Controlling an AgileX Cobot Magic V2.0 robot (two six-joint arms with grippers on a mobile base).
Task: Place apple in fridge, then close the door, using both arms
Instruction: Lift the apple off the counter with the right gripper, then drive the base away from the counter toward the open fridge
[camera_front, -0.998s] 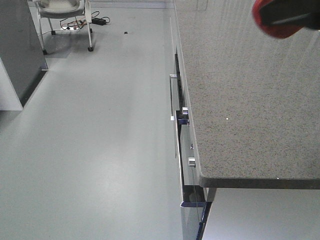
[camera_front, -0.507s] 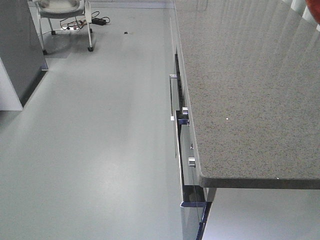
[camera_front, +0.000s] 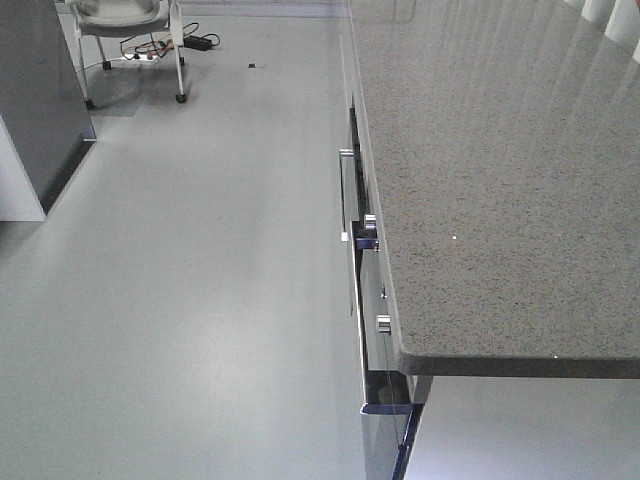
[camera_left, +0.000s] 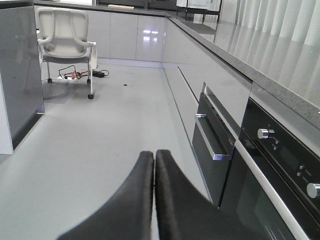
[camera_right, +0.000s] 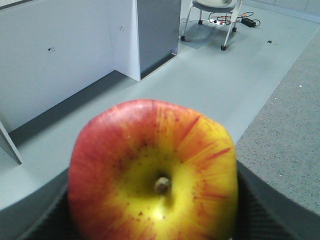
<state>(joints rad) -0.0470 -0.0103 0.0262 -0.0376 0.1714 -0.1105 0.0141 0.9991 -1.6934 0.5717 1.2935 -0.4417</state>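
Observation:
The red apple (camera_right: 152, 170), yellow around its stem, fills the right wrist view. My right gripper (camera_right: 155, 225) is shut on it, with black fingers (camera_right: 257, 212) at both sides, held in the air beside the counter edge. My left gripper (camera_left: 154, 156) is shut and empty, at about counter height and pointing down the aisle. A tall dark grey unit with a white side, apparently the fridge (camera_right: 157, 27), stands across the aisle. It also shows in the front view (camera_front: 35, 100) and the left wrist view (camera_left: 20, 75). Its door and inside are not visible. Neither gripper shows in the front view.
A grey speckled counter (camera_front: 500, 150) runs along the right, above cabinet fronts with steel handles (camera_front: 345, 195) and an oven with knobs (camera_left: 265, 133). A white office chair (camera_front: 130, 20) and floor cables (camera_front: 190, 42) are at the far end. A white wall (camera_right: 55, 60) is on the left.
A second ago the apple in my right gripper showed at the front view's top right. It moved off past the right edge and is now out of that view.

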